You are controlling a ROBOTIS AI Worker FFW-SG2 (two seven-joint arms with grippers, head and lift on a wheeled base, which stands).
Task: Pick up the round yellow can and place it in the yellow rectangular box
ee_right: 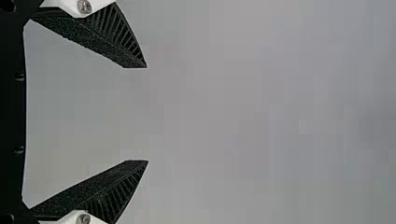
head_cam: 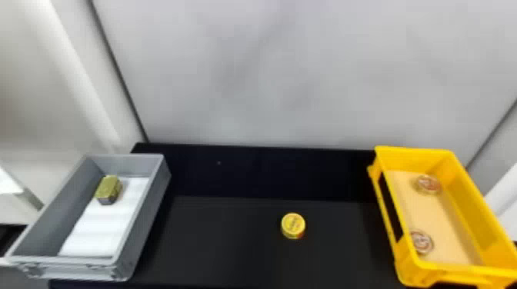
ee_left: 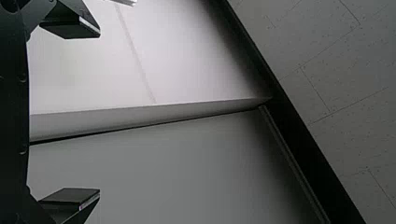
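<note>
My left gripper (ee_left: pixel 99 112) and right gripper (ee_right: pixel 147 114) both have fingers spread. The round yellow can (head_cam: pixel 293 225) sits on the worktop (head_cam: pixel 230 238), its lid print too blurred for me to read.

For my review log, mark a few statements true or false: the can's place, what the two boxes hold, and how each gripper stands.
1. The round yellow can sits on the black table between the boxes. True.
2. The yellow box holds one round item. False: it holds two round items.
3. The gray box is on the robot's left. True.
4. The right gripper is shut on the can. False: its fingers are apart with nothing between them.
5. The left gripper is open and empty. True.
6. The gray box is empty. False: a greenish-gold block lies in it.
</note>
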